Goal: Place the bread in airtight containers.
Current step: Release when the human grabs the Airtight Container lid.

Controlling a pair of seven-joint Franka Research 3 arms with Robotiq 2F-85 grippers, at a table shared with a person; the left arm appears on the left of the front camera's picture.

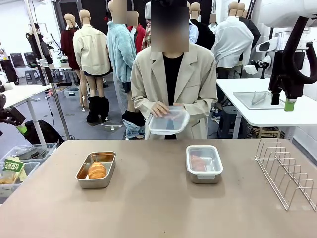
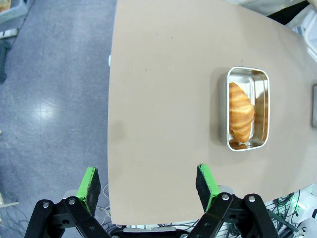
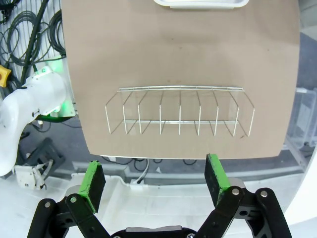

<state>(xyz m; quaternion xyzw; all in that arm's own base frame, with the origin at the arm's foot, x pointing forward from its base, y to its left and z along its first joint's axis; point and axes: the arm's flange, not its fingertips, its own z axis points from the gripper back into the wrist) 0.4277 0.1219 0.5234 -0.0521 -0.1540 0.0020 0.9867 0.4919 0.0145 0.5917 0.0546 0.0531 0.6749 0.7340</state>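
One bread (image 1: pixel 97 170) lies in an open steel airtight container (image 1: pixel 95 169) at the table's left. A second container (image 1: pixel 204 163) at centre right wears its clear lid, with bread (image 1: pixel 198 162) dimly visible beneath. The person at the far side holds another clear lid (image 1: pixel 169 121) in both hands above the table's far edge. My left gripper (image 2: pixel 147 181) hangs open over the table's edge, well clear of the open container (image 2: pixel 247 109) and its bread (image 2: pixel 241 112). My right gripper (image 3: pixel 154 176) is open high above the table's right edge; in the front view it (image 1: pixel 289 103) hangs at upper right.
A wire rack (image 1: pixel 286 171) (image 3: pixel 181 116) stands at the table's right side, directly beneath my right gripper. The tan table (image 1: pixel 148 208) has free room in the middle and front. Bins (image 1: pixel 20 163) sit on the floor at the left.
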